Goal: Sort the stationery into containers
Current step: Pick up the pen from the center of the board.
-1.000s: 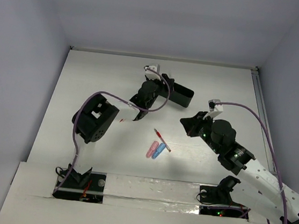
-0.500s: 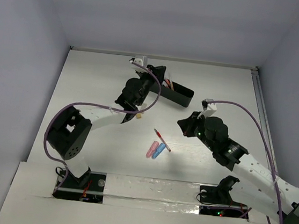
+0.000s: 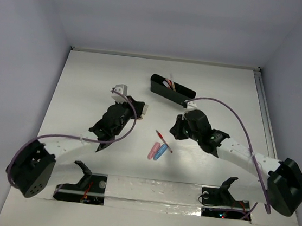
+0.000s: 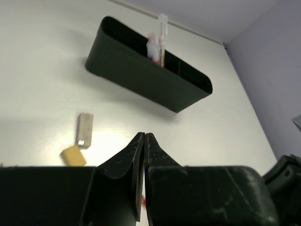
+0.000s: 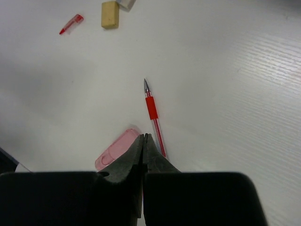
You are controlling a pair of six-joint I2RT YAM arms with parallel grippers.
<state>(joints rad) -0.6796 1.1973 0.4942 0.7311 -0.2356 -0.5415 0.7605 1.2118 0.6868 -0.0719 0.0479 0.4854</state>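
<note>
Red pen [image 5: 154, 120]: mid-table, just right of pink capsule [image 5: 115, 149]; black tray [image 4: 141, 77] well apart, far side. Judged light, stiff, slick, prone to roll; pinch across the red grip band. Right gripper [image 5: 143, 136] just above it, jaws pressed together, empty; left gripper [image 4: 144, 136] also shut and empty.

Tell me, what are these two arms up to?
Two robot arms are sorting stationery into a black tray, which already holds some pens. The left gripper and right gripper are both shut and empty. A red pen, pink piece, blue piece, tan eraser, white eraser and red cap lie loose on the table.
</note>
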